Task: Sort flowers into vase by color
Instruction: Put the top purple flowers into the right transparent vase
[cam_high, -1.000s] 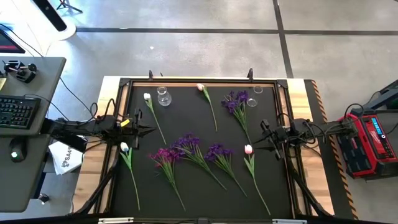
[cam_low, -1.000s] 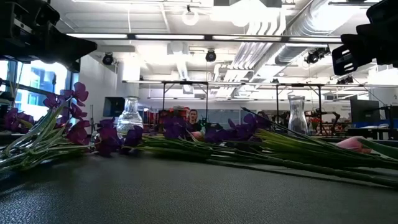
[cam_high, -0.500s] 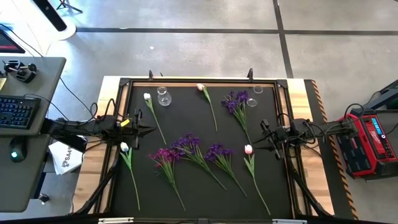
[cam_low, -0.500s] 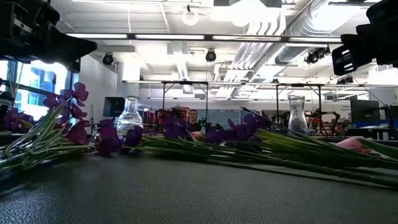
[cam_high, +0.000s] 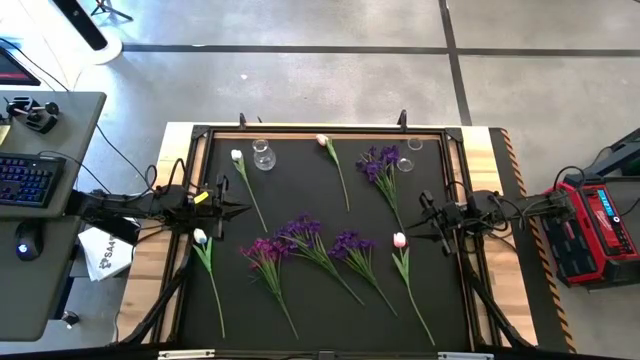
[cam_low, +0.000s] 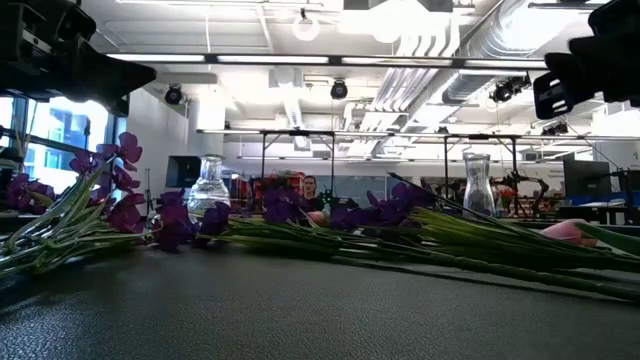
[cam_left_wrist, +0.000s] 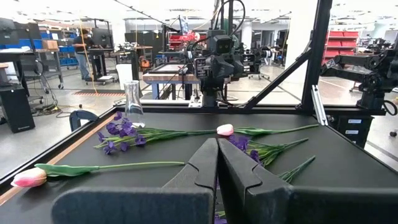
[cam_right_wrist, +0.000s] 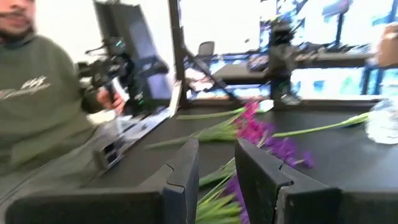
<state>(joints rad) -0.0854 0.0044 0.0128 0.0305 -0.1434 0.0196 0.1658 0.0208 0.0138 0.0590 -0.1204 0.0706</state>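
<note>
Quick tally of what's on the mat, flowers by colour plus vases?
Purple flowers: 4
White tulips: 2
Pink tulips: 2
Glass vases: 2
Total: 10

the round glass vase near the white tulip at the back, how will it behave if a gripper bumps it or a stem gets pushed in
The round glass vase looks clear and empty, so probably light and easy to shove across the black mat. Its bulbous base under a narrow neck suggests it resists tipping somewhat, though a long stem leaning from the top might lever it over. Being glass, it is likely slippery and fragile.
</note>
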